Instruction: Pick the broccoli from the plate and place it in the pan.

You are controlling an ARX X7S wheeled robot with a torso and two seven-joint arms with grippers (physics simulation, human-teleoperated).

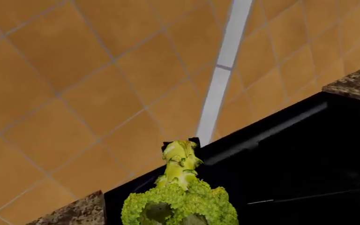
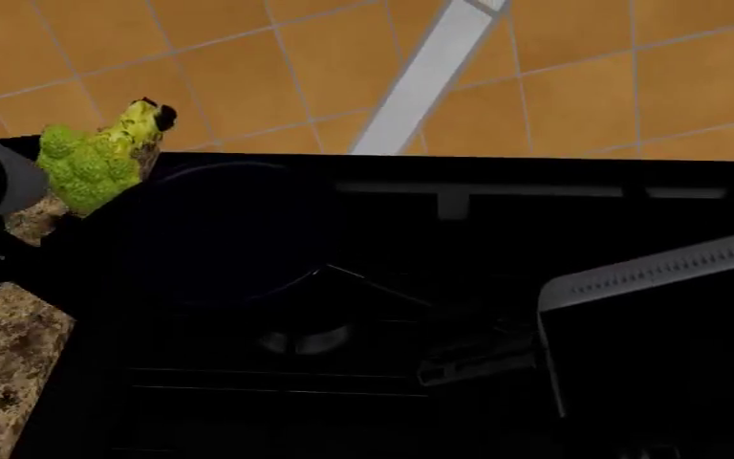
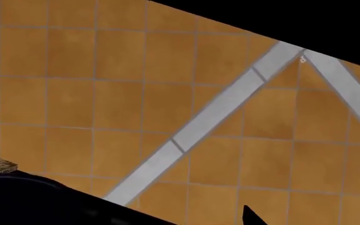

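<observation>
My left gripper (image 2: 157, 113) is shut on the broccoli (image 2: 91, 161), a bright green floret with a yellow-green stalk, and holds it in the air at the head view's far left. It hangs just left of the pan (image 2: 233, 234), a round black pan on the black stove whose thin handle (image 2: 374, 284) points right. In the left wrist view the broccoli (image 1: 180, 201) fills the space between the black fingertips (image 1: 166, 146). The plate is out of view. Of my right gripper only one dark fingertip (image 3: 252, 217) shows, well off to one side.
The black stove top (image 2: 469, 382) spans the head view, with granite counter (image 2: 4, 363) at its left. An orange tiled wall (image 2: 596, 86) with a grey stripe (image 2: 419, 81) rises behind. My right arm's dark body (image 2: 660, 325) hangs over the stove's right side.
</observation>
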